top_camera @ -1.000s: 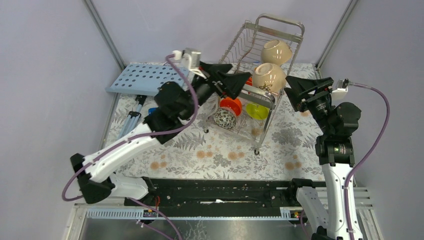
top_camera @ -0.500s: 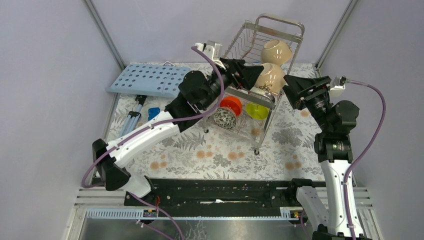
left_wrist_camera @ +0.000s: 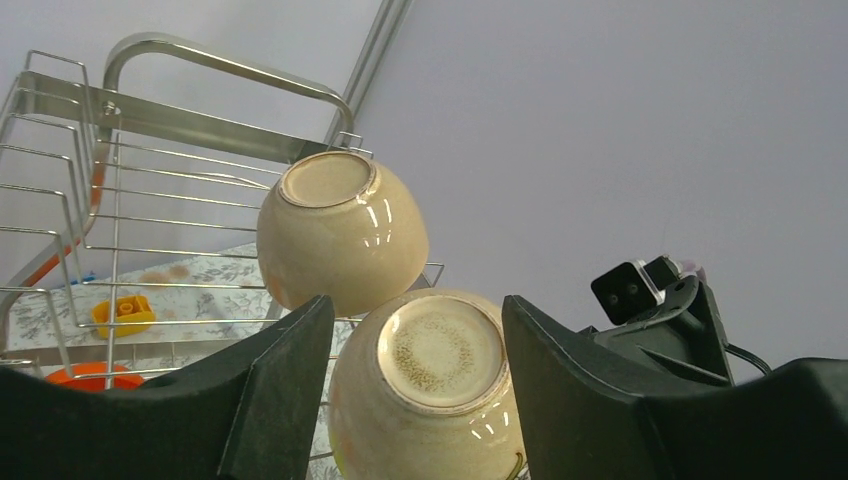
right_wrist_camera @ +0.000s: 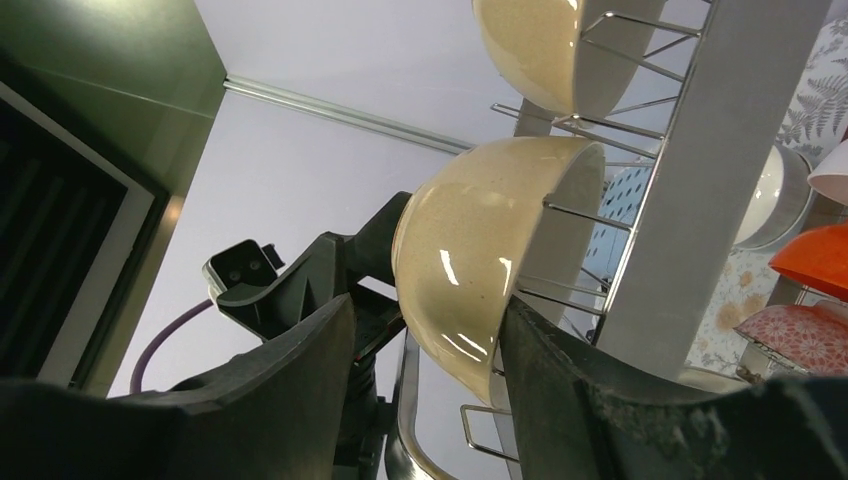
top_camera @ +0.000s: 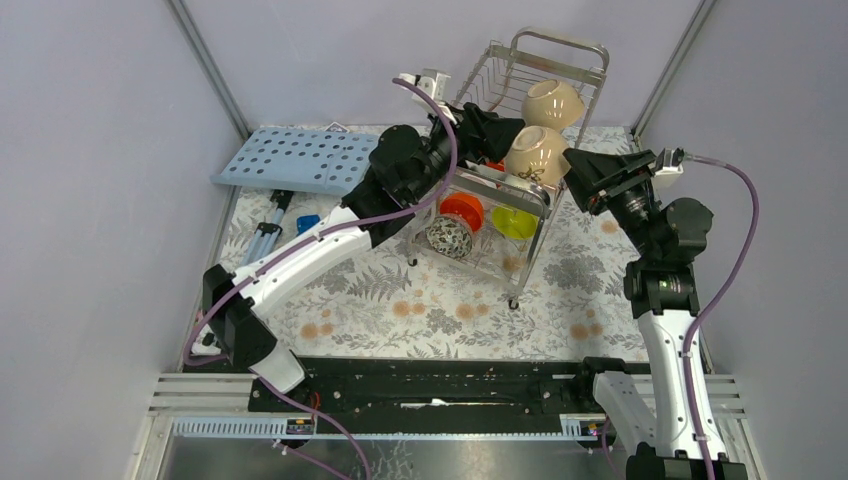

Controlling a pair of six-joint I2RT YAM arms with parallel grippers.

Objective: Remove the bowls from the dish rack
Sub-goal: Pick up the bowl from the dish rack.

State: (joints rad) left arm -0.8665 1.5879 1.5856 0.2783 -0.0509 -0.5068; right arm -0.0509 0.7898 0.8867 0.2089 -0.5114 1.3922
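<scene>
A leaf-patterned cloth [top_camera: 440,300] covered the table, closed in by plain grey-lilac walls [top_camera: 100,150]. A light-blue board [top_camera: 290,157] lay at the upper left of the top view, with a small blue block [top_camera: 308,223] just below it. The rack [top_camera: 560,42] stood at the upper centre of that view.

Only the top view showed the lower tier clearly. It held an orange bowl [top_camera: 462,210], a green bowl [top_camera: 515,222] and a speckled bowl [top_camera: 449,237], close together. The left wrist view showed the round bases of the two beige bowls, and a yellow clip [left_wrist_camera: 125,312] on the wire at lower left. The right wrist view alone caught a white bowl [right_wrist_camera: 765,195] at its right edge, behind the rack's upright.

On the upper tier the two beige bowls lay tipped on their sides, the near bowl [left_wrist_camera: 435,385] just beside the far bowl [left_wrist_camera: 340,230].

The left gripper [left_wrist_camera: 415,305] had a finger on each side of the near bowl at its base end. The right gripper [right_wrist_camera: 425,305] straddled the same bowl from the opposite side. Whether either one pressed on the bowl could not be told.
</scene>
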